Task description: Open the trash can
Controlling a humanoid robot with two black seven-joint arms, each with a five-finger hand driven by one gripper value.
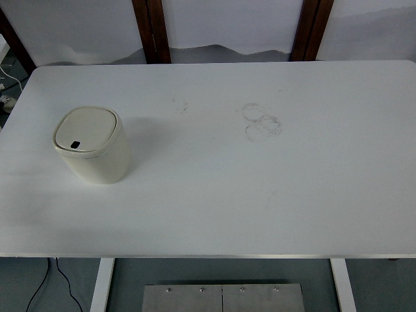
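At the bottom edge of the frame, centre, a flat grey metal plate with a row of small screws (222, 297) lies below the table level. To its left and right, two white table legs (102, 284) descend from the underside of the tabletop, and a thin black cable (40, 286) runs across the grey floor in the lower left corner. Above these, the large white rectangular table (260, 195) fills most of the frame, its near edge running straight across the lower part. The small cream plastic trash can with rounded corners (94, 146) stands upright on the table in the left-centre of the frame, well apart from every table edge. Its flat cream lid (86, 129) sits closed on the rim, with a small dark rectangular window at the lid's near side. Faint grey ring-shaped marks (261, 121) stain the tabletop in the upper centre, well apart from the can. Beyond the far table edge, two dark brown wooden posts (152, 29) stand against a pale wall at the top of the frame. Neither robot hand appears in the frame, so finger state cannot be told.
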